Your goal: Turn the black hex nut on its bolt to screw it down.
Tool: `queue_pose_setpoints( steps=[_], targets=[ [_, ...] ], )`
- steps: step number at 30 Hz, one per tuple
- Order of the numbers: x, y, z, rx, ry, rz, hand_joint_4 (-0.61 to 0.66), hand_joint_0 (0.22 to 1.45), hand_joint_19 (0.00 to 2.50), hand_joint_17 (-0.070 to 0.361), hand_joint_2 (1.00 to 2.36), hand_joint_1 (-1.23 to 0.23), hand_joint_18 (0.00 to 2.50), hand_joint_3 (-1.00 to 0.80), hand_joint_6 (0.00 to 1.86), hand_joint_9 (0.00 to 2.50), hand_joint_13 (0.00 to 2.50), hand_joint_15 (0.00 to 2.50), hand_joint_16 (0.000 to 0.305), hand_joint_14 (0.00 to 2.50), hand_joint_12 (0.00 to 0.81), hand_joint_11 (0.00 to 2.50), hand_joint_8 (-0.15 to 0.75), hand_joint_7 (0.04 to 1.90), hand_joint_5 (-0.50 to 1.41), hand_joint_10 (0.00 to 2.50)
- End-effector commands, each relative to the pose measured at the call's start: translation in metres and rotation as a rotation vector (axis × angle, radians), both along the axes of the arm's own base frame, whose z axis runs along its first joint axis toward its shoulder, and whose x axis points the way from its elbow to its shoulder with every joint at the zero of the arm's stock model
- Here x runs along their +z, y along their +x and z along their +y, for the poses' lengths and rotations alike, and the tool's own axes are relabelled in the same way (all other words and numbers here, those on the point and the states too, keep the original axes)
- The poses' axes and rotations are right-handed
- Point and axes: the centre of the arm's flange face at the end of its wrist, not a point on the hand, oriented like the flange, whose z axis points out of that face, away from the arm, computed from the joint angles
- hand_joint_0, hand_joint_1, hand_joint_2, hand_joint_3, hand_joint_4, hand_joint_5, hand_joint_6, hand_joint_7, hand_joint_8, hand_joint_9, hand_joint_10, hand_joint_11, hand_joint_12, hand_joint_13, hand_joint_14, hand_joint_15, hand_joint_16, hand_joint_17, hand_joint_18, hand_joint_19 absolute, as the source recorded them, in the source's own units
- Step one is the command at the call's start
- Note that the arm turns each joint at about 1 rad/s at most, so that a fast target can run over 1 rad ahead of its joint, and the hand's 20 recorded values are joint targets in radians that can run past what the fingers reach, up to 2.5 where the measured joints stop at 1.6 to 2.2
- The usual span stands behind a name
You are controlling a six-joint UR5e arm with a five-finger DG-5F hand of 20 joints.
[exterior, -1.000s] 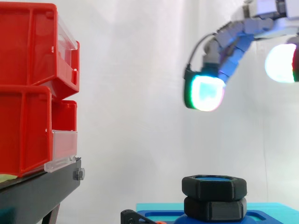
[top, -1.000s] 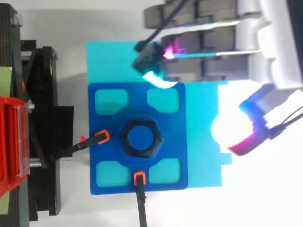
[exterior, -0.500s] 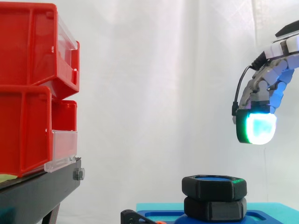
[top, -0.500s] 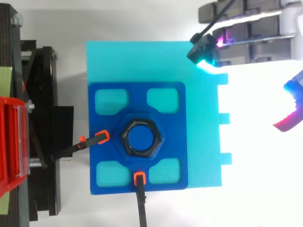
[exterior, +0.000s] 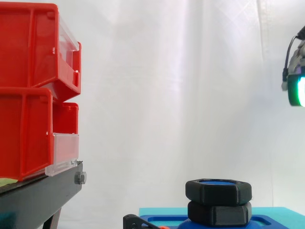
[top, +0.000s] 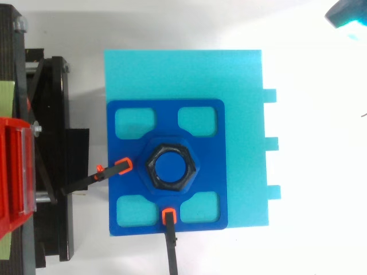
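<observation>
Side view: hand [exterior: 297, 89] now just a green-lit sliver at the right edge, high above the work. Half a second ago well inside the frame, a second ago almost over the nut. So backed off up and to the right. Cannot tell whether released or clenched from what shows. Black hex nut [exterior: 218, 191] on its bolt [exterior: 217, 182] at bottom centre, resting on a second black hex part [exterior: 219, 213] with no visible gap, blue bolt top about level with the nut's upper face. Same height as in the earlier frames. Red bins [exterior: 28, 86] on the black stand [exterior: 38, 198] at left, well apart.

Top view: hand [top: 347, 12] reduced to a cyan glow in the top right corner, clear of the cyan base [top: 246, 114]. Nut [top: 150, 166] centred on the blue plate [top: 166, 127], flats oriented as before, nothing touching it. Orange-tipped clamps [top: 123, 166] left of and below it.

Read: no contact, no turning under way. Either a retreat after the last turn or a reset for another approach – not decidable here. Nut looks bottomed out, so probably little travel left.
</observation>
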Motion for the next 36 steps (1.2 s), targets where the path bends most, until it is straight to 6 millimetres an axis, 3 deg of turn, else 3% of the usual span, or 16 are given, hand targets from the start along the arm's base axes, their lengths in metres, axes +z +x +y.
queue_pose_setpoints(
  steps=[1, 3, 8, 10, 15, 21, 25, 36],
  targets=[
    [-0.014, -0.040, 0.004, -0.040, -0.001, 0.011, 0.21, 0.52, 0.34, 0.093, 1.00, -0.31, 0.53, -0.50, 0.50, 0.82, 0.52, 0.06, 0.041, 0.00, 0.314, 0.15, 0.257, 0.81, -0.14, 0.00],
    [-0.025, -0.060, 0.008, -0.063, 0.028, -0.002, 0.20, 0.52, 0.35, 0.093, 1.00, -0.26, 0.56, -0.50, 0.50, 0.84, 0.56, 0.07, 0.042, 0.00, 0.313, 0.15, 0.255, 0.80, -0.14, 0.00],
    [-0.056, -0.078, 0.011, -0.130, 0.070, -0.028, 0.21, 0.52, 0.35, 0.095, 1.00, -0.23, 0.58, -0.50, 0.50, 0.86, 0.60, 0.08, 0.042, 0.00, 0.304, 0.14, 0.255, 0.79, -0.15, 0.00],
    [-0.080, -0.074, 0.012, -0.168, 0.104, -0.070, 0.21, 0.52, 0.35, 0.095, 1.00, -0.23, 0.59, -0.50, 0.50, 0.89, 0.63, 0.08, 0.042, 0.00, 0.305, 0.14, 0.263, 0.79, -0.15, 0.00],
    [-0.101, -0.064, 0.019, -0.193, 0.227, -0.128, 0.21, 0.52, 0.35, 0.094, 1.00, -0.23, 0.65, -0.50, 0.50, 1.03, 0.76, 0.13, 0.042, 0.01, 0.286, 0.19, 0.261, 0.79, -0.14, 0.01],
    [-0.138, -0.032, 0.027, -0.263, 0.471, -0.175, 0.21, 0.53, 0.36, 0.094, 1.00, -0.26, 0.66, -0.50, 0.50, 1.06, 0.78, 0.12, 0.042, 0.00, 0.282, 0.19, 0.256, 0.79, -0.14, 0.01],
    [-0.145, -0.024, 0.033, -0.272, 0.561, -0.158, 0.21, 0.53, 0.36, 0.094, 1.00, -0.28, 0.67, -0.50, 0.50, 1.06, 0.78, 0.11, 0.042, 0.00, 0.283, 0.18, 0.258, 0.79, -0.14, 0.01],
    [-0.140, -0.014, 0.046, -0.288, 0.833, -0.150, 0.21, 0.55, 0.37, 0.090, 1.00, -0.36, 0.67, -0.50, 0.50, 1.04, 0.80, 0.15, 0.040, 0.01, 0.272, 0.14, 0.257, 0.78, -0.14, 0.00]
  ],
)
